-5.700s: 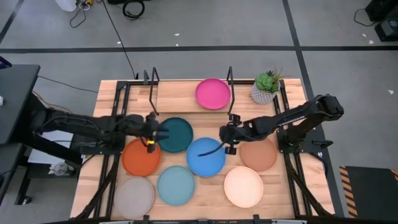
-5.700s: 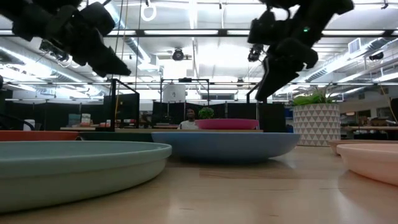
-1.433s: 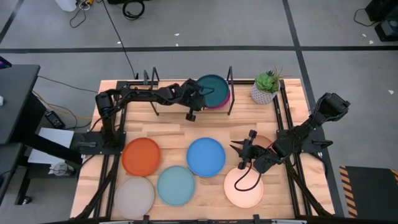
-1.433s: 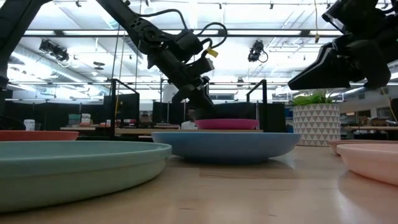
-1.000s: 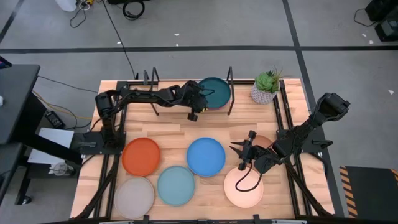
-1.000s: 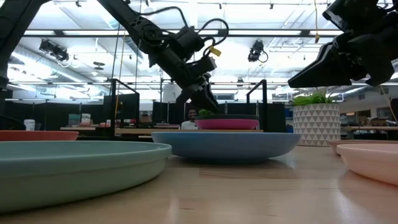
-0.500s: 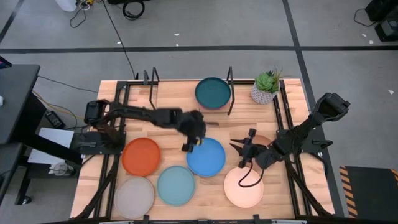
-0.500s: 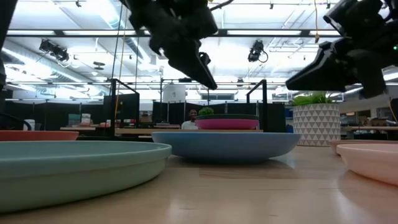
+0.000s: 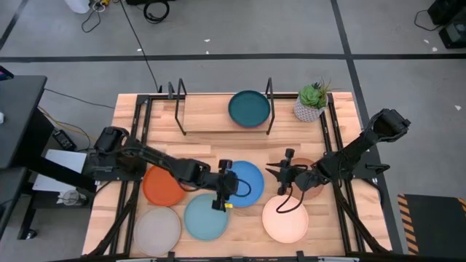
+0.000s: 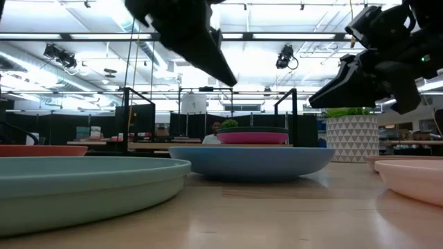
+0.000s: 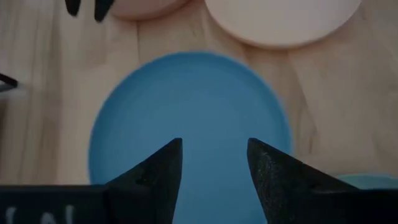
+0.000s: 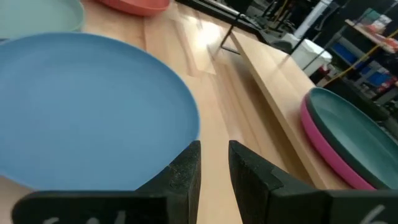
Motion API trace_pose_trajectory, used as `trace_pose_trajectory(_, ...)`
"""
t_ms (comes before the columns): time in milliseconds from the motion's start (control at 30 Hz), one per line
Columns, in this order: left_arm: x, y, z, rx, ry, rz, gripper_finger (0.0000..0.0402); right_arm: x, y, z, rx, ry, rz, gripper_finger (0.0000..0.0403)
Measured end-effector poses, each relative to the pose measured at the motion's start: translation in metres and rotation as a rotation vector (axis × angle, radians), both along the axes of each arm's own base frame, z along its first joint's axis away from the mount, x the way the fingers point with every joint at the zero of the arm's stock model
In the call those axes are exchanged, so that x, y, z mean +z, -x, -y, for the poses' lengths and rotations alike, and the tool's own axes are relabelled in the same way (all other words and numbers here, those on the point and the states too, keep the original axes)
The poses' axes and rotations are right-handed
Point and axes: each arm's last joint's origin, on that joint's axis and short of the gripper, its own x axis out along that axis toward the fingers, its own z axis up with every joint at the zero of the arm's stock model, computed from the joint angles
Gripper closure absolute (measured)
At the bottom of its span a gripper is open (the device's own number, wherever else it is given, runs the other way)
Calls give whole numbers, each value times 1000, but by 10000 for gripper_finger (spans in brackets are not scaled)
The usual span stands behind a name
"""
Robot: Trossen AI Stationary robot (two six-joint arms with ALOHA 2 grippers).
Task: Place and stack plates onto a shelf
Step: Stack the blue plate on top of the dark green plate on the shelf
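The blue plate [image 9: 244, 182] lies flat on the tabletop between both grippers. My left gripper [image 9: 229, 183] hangs open above its left part; in the left wrist view the gripper [image 11: 214, 155] has the blue plate [image 11: 186, 106] below the gap, untouched. My right gripper [image 9: 275, 178] hovers just off the plate's right rim, with a narrow gap showing between its fingers [image 12: 214, 158]. On the shelf [image 9: 207, 118] the dark teal plate [image 9: 249, 108] rests on the magenta plate [image 12: 323, 146]. Orange [image 9: 160, 185], light teal [image 9: 204, 217], grey [image 9: 156, 229], cream [image 9: 285, 218] and brown [image 9: 309, 180] plates lie on the table.
A potted green plant [image 9: 312, 102] stands at the far right, beside the shelf's black wire upright [image 9: 269, 94]. The shelf's left half is bare board. The right arm crosses over the brown plate. Plates crowd the near half of the table, with bare wood between them and the shelf.
My left gripper has come away from the dark teal plate on the shelf and swung toward the table's near edge, ending over the blue plate. The dark teal plate stays on the magenta one. My right gripper has edged a little toward the blue plate.
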Motion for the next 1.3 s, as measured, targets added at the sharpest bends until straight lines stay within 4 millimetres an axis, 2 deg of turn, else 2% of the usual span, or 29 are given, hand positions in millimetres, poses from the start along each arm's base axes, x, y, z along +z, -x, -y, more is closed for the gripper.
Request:
trace_pose_trajectory(133,-10,-2,13,-17,40,-4,196,0,0,-1,30,-30,2,315)
trace_pose_trajectory(467,-44,-10,42,-83,41,-11,211,-1,1,-5,72,-111,-4,315)
trace_pose_trajectory(700,-49,-8,62,-119,-72,62,211,-2,4,-11,90,-124,-5,315)
trace_pose_trajectory(1300,-74,-7,60,-104,-141,-30,212,-3,5,-12,87,-138,-3,315)
